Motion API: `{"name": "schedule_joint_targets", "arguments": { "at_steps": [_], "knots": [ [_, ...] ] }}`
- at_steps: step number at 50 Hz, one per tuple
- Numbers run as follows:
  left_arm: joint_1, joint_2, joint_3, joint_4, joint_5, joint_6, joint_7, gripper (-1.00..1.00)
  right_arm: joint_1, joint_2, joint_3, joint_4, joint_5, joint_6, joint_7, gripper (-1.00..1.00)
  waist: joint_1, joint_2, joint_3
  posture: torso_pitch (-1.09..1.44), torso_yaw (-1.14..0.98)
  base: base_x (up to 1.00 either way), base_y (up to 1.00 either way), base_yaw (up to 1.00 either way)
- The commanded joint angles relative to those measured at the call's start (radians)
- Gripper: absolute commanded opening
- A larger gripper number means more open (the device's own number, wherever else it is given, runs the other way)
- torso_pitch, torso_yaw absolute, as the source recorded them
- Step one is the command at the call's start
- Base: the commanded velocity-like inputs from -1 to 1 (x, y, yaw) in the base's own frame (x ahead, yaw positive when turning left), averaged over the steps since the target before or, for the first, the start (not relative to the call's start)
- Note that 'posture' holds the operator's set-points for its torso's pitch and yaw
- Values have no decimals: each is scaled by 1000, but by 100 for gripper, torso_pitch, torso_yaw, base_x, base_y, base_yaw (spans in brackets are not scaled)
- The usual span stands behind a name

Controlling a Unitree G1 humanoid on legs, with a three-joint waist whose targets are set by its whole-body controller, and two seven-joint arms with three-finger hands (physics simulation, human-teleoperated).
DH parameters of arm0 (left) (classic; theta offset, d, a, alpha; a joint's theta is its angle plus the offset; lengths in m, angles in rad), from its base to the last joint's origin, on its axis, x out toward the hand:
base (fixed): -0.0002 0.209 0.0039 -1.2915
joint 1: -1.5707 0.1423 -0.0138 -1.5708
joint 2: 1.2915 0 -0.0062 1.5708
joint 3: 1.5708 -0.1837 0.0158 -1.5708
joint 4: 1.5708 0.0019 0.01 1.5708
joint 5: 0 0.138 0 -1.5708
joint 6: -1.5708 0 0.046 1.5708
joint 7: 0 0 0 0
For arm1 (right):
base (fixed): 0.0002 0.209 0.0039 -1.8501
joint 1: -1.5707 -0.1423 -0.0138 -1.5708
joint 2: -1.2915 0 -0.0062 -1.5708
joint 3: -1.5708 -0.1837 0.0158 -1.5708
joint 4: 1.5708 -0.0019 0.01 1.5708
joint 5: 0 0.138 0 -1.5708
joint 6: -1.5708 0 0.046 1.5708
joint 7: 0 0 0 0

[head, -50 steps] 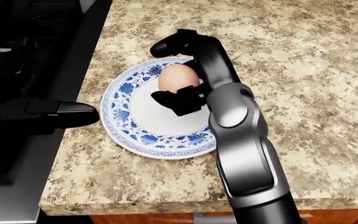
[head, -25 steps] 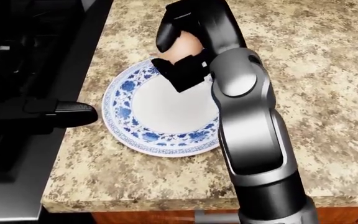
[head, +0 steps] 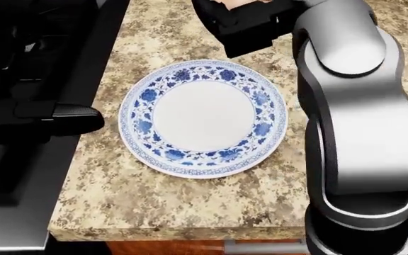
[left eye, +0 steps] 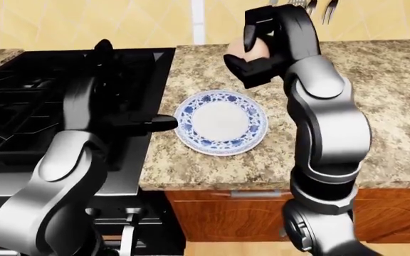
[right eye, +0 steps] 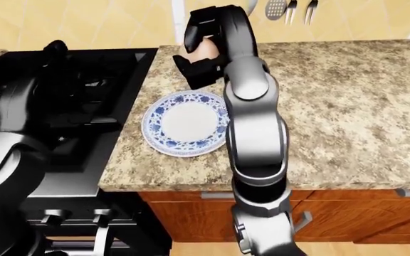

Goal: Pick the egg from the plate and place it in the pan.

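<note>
**Egg aloft, pan yet to reach**

The right hand (left eye: 256, 50) has its three fingers curled round the brown egg (left eye: 256, 47), which sits well above the bare blue-and-white plate (head: 202, 118) below the hand. The grip looks shallow, so a jolt during the swing toward the stove (left eye: 20, 106) on the hand's left could let the egg slip and crack on the granite counter (head: 154, 196). A dark finger of the left hand pokes out just beside the plate and could catch a low pass.

The eye views show egg and fingers whole; the head view crops them at its top edge. The left hand (left eye: 101, 50) is dark against the stove, its opening unreadable.
</note>
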Motion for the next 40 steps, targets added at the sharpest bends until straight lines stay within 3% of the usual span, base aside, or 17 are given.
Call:
{"name": "schedule_joint_targets", "arguments": {
  "at_steps": [1, 7, 12, 17, 18, 21, 24, 26, 28, 29, 30, 31, 32, 33, 40],
  "knots": [
    [-55, 22, 19, -32, -18, 10, 18, 100, -29, -19, -6, -55, 6, 17, -2, -100, -1, 4, -28, 0, 0, 0, 0, 0],
    [-97, 45, 37, -30, -48, 42, 52, 100, -36, -61, 6, -145, -14, 140, 7, -100, -1, 3, -23, 0, 0, 0, 0, 0],
    [-100, 70, 62, -26, -82, 44, 68, 100, -30, -61, 13, -177, -22, 163, 18, -100, -4, 6, -22, 0, 0, 0, 0, 0],
    [-85, 75, 50, -20, -93, 20, 81, 100, -20, -55, 11, -184, -27, 157, 14, -100, -5, 9, -21, 0, 0, 0, 0, 0],
    [-86, 77, 49, -17, -94, 19, 83, 100, -19, -56, 11, -183, -27, 156, 15, -100, -6, 16, -44, 0, 0, 0, 20, 0],
    [-78, 80, 42, -7, -94, 1, 85, 100, -17, -57, 9, -181, -27, 150, 15, -100, -7, -5, -31, 0, 0, 0, 21, 0],
    [-79, 82, 41, -6, -98, 0, 88, 100, -14, -54, 10, -179, -27, 146, 14, -100, -7, -17, -42, 0, 0, 0, 21, 0],
    [-81, 85, 46, -5, -103, 0, 89, 100, -15, -52, 12, -178, -27, 144, 14, -100, -7, -5, -35, 0, 0, 0, 21, 0],
    [-77, 87, 47, -5, -107, -2, 92, 100, -14, -48, 12, -176, -27, 141, 11, -100, -11, 24, -21, 0, 0, 0, 21, 0],
    [-79, 87, 49, -7, -111, 2, 95, 100, -11, -48, 14, -175, -28, 138, 10, -100, -14, 52, -23, 0, 0, 0, 21, 0],
    [-77, 88, 49, -8, -113, 1, 96, 100, -6, -44, 14, -174, -27, 134, 9, -100, -13, 98, -35, 0, 0, 0, 22, 0],
    [-73, 90, 48, -6, -112, -6, 94, 100, -3, -43, 14, -173, -27, 130, 8, -100, -7, 58, -28, 0, 0, 0, 21, 0],
    [-70, 91, 47, -4, -112, -10, 93, 100, -4, -42, 14, -173, -27, 129, 8, -100, -15, 69, -24, 0, 0, 0, 22, 0],
    [-66, 91, 46, -4, -111, -14, 93, 100, -3, -40, 14, -172, -27, 127, 6, -100, -12, 63, -24, 0, 0, 0, 23, 0],
    [-61, 90, 40, -4, -112, -19, 96, 100, 4, -38, 11, -172, -26, 119, 3, -100, -19, -2, -25, 0, 0, 0, 22, 0]
  ]
}}
